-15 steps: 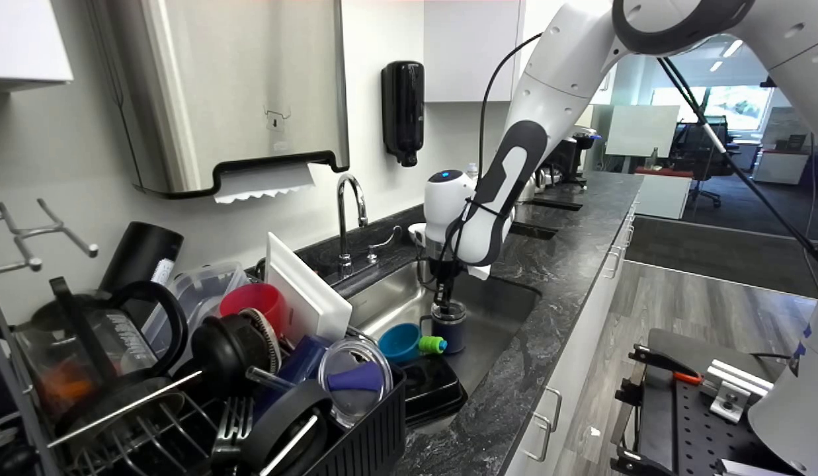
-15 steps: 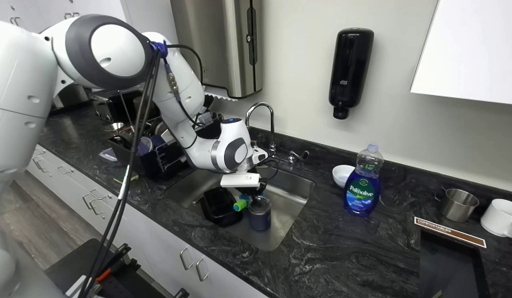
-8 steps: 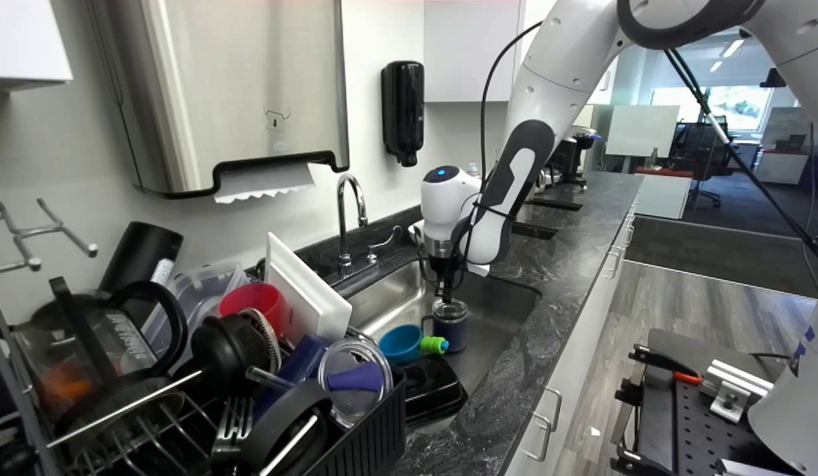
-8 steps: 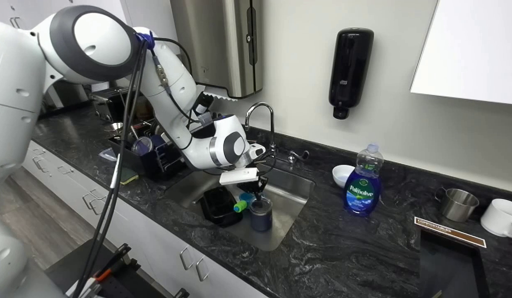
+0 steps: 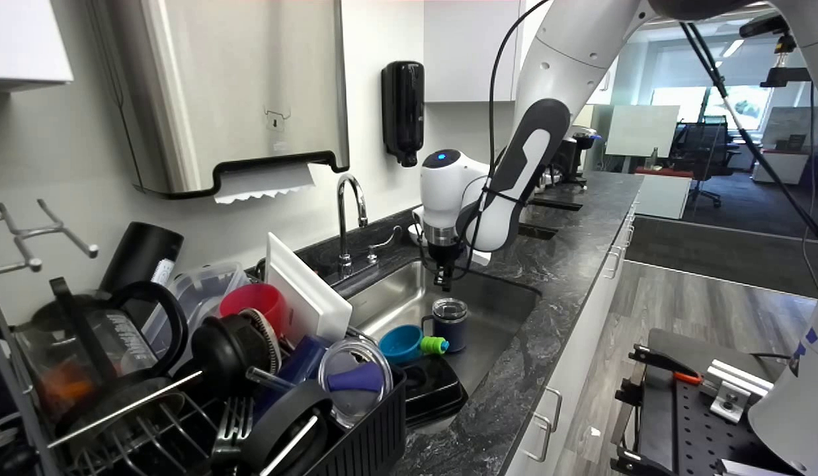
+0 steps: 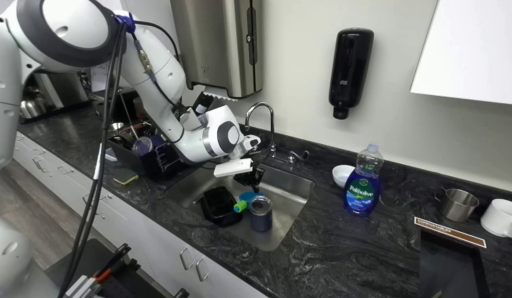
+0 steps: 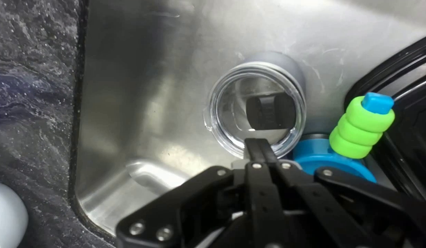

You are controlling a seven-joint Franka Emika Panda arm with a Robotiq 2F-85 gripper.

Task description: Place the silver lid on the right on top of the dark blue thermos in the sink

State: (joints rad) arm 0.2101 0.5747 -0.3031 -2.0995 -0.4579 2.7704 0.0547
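The dark blue thermos (image 5: 451, 336) (image 6: 261, 222) stands upright in the sink in both exterior views. On top of it lies a round, silvery, see-through lid (image 7: 259, 108) (image 5: 450, 308) with a dark centre, which I take for the silver lid; it looks level. My gripper (image 7: 257, 140) (image 5: 442, 284) (image 6: 256, 190) hangs above the thermos, toward its faucet side, apart from the lid. Its fingers are pressed together with nothing between them. In the wrist view the fingertips cover a small part of the lid's near rim.
Beside the thermos lie a blue cup (image 7: 323, 155) with a green handle (image 7: 362, 125) and a black tray (image 5: 432, 389). The faucet (image 6: 272, 128) rises behind the sink. A white bowl (image 6: 342, 174) and soap bottle (image 6: 363, 186) stand on the counter; a full dish rack (image 5: 379, 430) adjoins the sink.
The shut gripper has risen from the lid. The lid stays on the thermos, which shifted very slightly.
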